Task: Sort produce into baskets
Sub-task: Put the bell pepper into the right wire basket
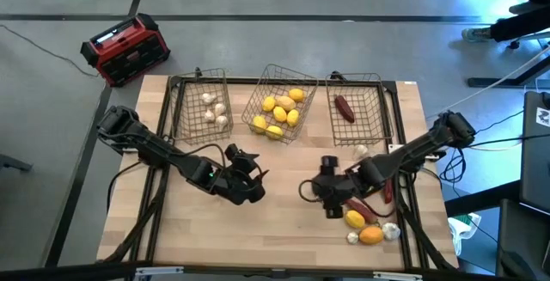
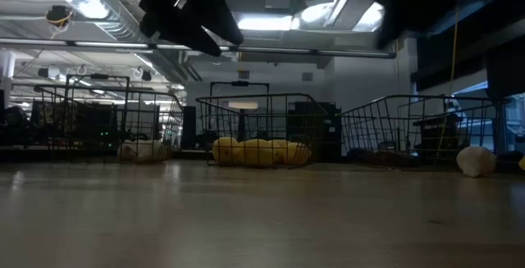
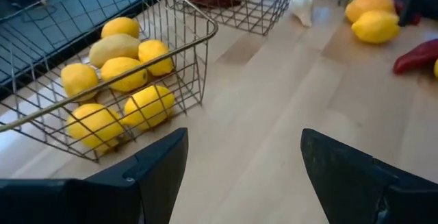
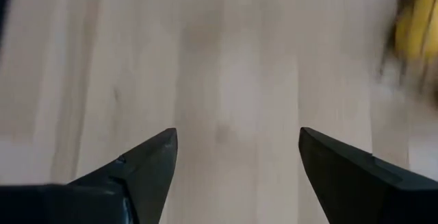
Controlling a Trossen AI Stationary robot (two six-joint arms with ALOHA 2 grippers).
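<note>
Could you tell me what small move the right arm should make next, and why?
Probably lower the open right gripper onto the loose lemon beside it. It holds nothing, that lemon lies nearest, and the middle basket already holds the other lemons.

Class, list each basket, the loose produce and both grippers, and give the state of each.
Left basket: holds white bulbs.
Middle basket: holds lemons, tilted.
Right basket: holds one dark red piece.
Loose produce: unsorted on the table.
Left gripper: open, empty.
Right gripper: open, empty.
</note>
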